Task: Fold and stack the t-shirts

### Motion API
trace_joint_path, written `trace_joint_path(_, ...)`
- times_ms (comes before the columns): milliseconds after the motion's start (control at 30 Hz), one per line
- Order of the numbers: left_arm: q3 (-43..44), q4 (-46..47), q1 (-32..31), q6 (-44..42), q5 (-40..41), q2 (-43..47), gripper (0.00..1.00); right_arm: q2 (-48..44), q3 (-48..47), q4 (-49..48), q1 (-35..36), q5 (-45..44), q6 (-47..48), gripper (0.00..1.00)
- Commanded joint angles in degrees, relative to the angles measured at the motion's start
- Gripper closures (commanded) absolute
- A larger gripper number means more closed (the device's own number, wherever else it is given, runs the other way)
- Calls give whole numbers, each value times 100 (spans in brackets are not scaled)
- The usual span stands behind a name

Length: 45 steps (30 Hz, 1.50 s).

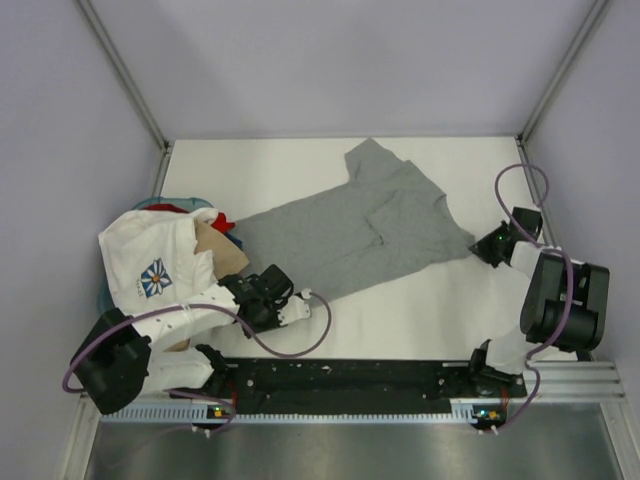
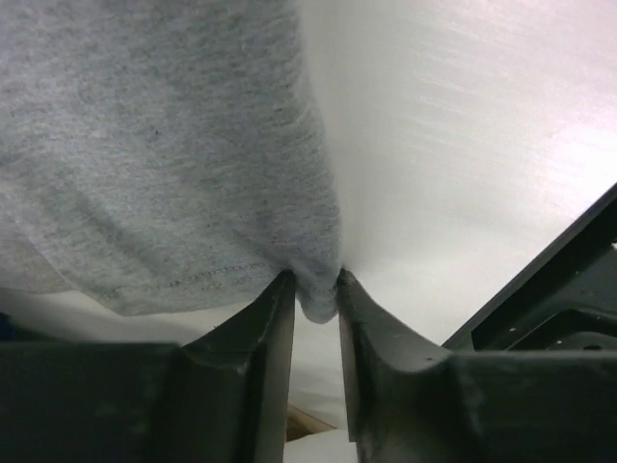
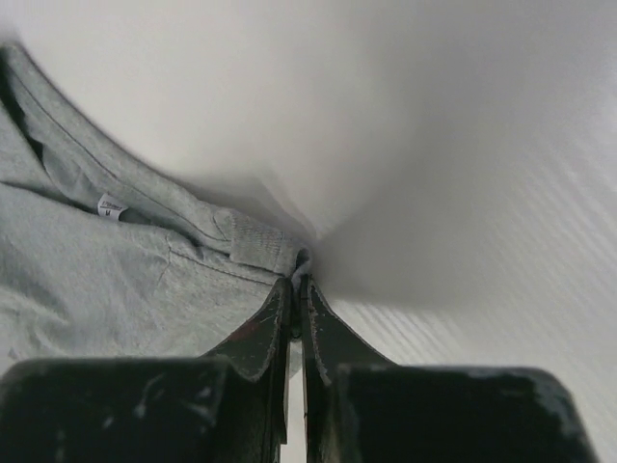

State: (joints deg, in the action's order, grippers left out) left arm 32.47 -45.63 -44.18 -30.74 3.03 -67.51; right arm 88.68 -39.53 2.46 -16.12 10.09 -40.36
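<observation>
A plain heather-grey t-shirt point(image 1: 360, 235) lies spread slantwise across the white table. My left gripper point(image 1: 272, 287) is at its near-left hem. In the left wrist view a bunched corner of the grey t-shirt point(image 2: 164, 145) sits pinched between the left gripper point(image 2: 315, 282) fingertips. My right gripper point(image 1: 483, 246) is at the shirt's right tip. In the right wrist view the right gripper point(image 3: 297, 280) is shut on the edge of the grey t-shirt point(image 3: 116, 280) beside a ribbed hem. The other t-shirts lie piled at the left: a white one with a flower print point(image 1: 150, 262), a tan one point(image 1: 222, 252), a red one point(image 1: 222, 219).
The table point(image 1: 430, 310) is white, with grey walls on three sides. A black rail point(image 1: 350, 380) carrying both arm bases runs along the near edge. A purple cable point(image 1: 310, 335) loops over the table near the left wrist.
</observation>
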Motion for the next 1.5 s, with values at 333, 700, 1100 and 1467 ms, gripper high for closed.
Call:
trace_joint_path(333, 515, -183, -11, -520, -1892, -114, 100, -1511, 568, 738, -1139, -1420, -7, 100)
trace_joint_path(700, 638, -974, -459, -1082, -2315, -158, 100, -2891, 1429, 1239, -1332, -3222, -1008, 100)
trace_joint_path(1100, 647, -1141, -855, -1136, -2342, -158, 100, -3762, 1756, 1828, -1438, -4137, -1826, 100)
trace_joint_path(1467, 813, -141, -785, -215, -974, 474, 1, -3648, 984, 1435, -1456, -3586, -767, 1)
